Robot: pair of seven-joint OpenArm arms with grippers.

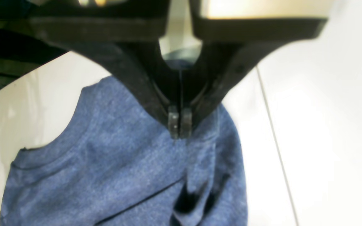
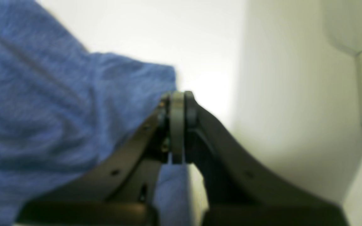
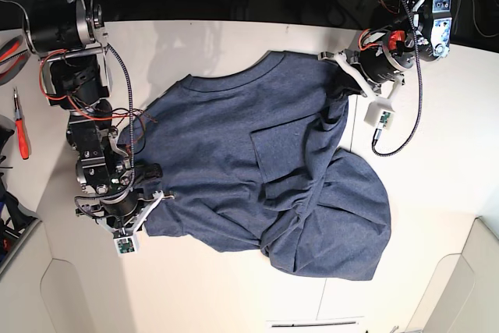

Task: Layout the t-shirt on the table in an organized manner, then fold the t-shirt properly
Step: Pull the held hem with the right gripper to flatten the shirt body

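Clearly, the t-shirt [image 3: 257,161] lay spread across the middle of the table [image 3: 437,185], collar toward the far edge, its lower half bunched into folds and one flap doubled over near the front. It was not yet flat: creases ran through the body, and a loose fold sat across the chest.

The left gripper [image 1: 179,125] had its jaws pressed together on a pinch of blue cloth near the shoulder seam, with fabric gathering into a ridge just below the tips. The right gripper [image 2: 177,125] likewise had its jaws together at the shirt's edge; blue cloth reached the tips there, and in the base view it met the garment at the opposite side hem, so it was most likely clamped on fabric too.

The shirt would probably handle as a light, limp knit: no stiffness, easily stretched, prone to dragging and rucking on the table rather than sliding clean. A thin pinch could slip free under tension. The soundest holds appeared to be seamed places, such as the shoulder seams, sleeve hems or bottom hem corners, where the doubled cloth gives the jaws more to bite.
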